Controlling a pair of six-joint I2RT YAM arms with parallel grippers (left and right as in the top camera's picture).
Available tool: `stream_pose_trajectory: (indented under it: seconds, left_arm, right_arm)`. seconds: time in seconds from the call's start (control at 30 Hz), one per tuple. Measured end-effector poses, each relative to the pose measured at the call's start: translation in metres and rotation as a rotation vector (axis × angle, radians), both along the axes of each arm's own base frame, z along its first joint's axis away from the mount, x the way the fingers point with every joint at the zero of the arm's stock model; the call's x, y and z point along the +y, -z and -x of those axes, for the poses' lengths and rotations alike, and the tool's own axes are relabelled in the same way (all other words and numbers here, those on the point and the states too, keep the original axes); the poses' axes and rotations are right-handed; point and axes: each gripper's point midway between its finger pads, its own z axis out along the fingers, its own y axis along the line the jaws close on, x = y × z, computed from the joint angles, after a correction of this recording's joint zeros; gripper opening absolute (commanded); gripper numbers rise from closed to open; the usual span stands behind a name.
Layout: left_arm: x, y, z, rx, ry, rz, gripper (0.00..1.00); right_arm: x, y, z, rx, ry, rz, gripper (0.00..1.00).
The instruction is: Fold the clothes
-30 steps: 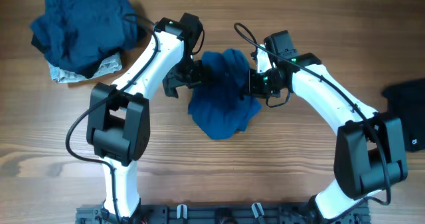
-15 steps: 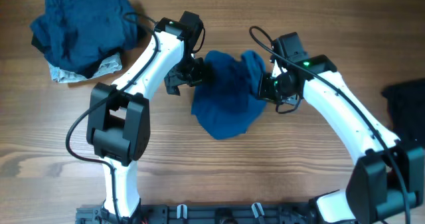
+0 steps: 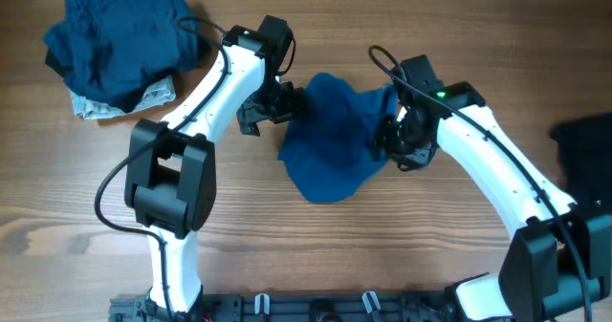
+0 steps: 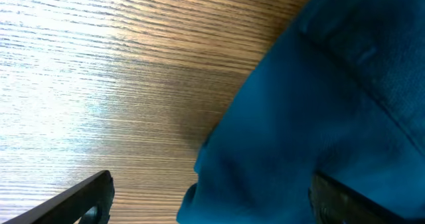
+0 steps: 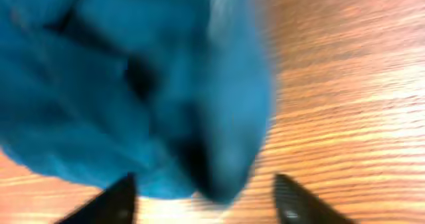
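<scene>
We see the medium-blue shirt (image 3: 330, 145) crumpled mid-counter (image 3: 411, 265), between both arms; left pincer (image 3: 290, 104) wide open at the shirt's edge, gripping nothing; right pincer (image 3: 392, 142) at the opposite edge, fingers spread, cloth bunched between them, view blurred; navy pile (image 3: 120, 40) far corner; black garment (image 3: 585, 155) at counter edge.

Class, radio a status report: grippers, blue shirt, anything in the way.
Left gripper open at blue shirt edge. Right gripper open, shirt bunched before it. Shirt crumpled, unfolded. Clothes pile well clear.
</scene>
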Motion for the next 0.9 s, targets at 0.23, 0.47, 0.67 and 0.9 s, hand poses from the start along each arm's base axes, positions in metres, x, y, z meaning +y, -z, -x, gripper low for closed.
stream_pose_trajectory:
  seconds: [0.23,0.47,0.67,0.9]
  left_arm:
    - [0.000,0.000,0.000,0.000,0.000,0.000,0.93]
    - [0.000,0.000,0.000,0.000,0.000,0.000,0.95]
    - [0.000,0.000,0.000,0.000,0.000,0.000,0.95]
    - [0.012,0.000,-0.002,0.015,-0.031,-0.004,0.95]
  right_arm:
    - [0.031,-0.003,0.011,0.013,-0.071,-0.077,0.74]
    - [0.035,-0.006,-0.014,-0.125,-0.189,-0.069,0.71]
    - [0.031,-0.004,-0.020,-0.199,-0.392,-0.015,0.69]
    - [0.029,0.003,-0.025,-0.249,-0.589,0.033,0.66]
